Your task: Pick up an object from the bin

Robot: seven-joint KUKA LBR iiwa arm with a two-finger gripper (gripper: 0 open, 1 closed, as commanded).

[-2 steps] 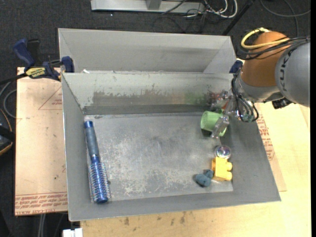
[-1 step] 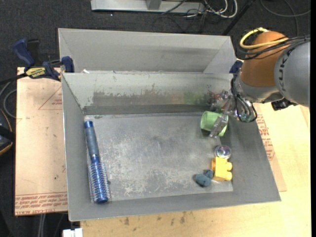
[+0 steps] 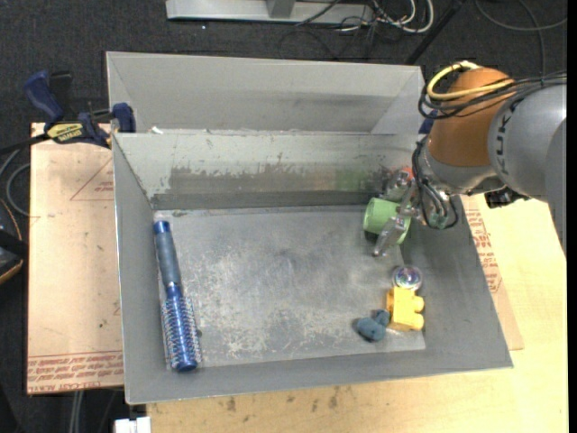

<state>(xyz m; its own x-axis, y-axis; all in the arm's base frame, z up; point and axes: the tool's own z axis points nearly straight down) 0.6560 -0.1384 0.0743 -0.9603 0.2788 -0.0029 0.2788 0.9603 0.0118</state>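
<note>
Across the middle of the view sits a grey metal bin (image 3: 270,269) with sloping walls and a scuffed, mostly bare floor. From the right, the grey robot arm (image 3: 536,142) reaches over the bin's right rim; its wrist carries a rounded orange cover (image 3: 462,133) looped with a yellow cable.

Below that cover the gripper (image 3: 394,234) hangs low over the right rear part of the floor, close to where the back wall meets the right wall. A pale green, rounded plastic object (image 3: 379,215) is right against the gripper on its left side. Whether it is gripped or only touched cannot be made out, and I cannot tell whether the jaws are clenched or released.

Along the left wall lies a long blue hairbrush (image 3: 173,298), handle towards the back and bristled head towards the front, well apart from everything else.

Near the front right corner is a small cluster. A yellow plastic block (image 3: 407,311) lies in front of the gripper. Touching its front left corner is a small blue-grey lump (image 3: 369,329). Just behind the block is a tiny round silvery piece (image 3: 407,279), between the block and the gripper.
</note>
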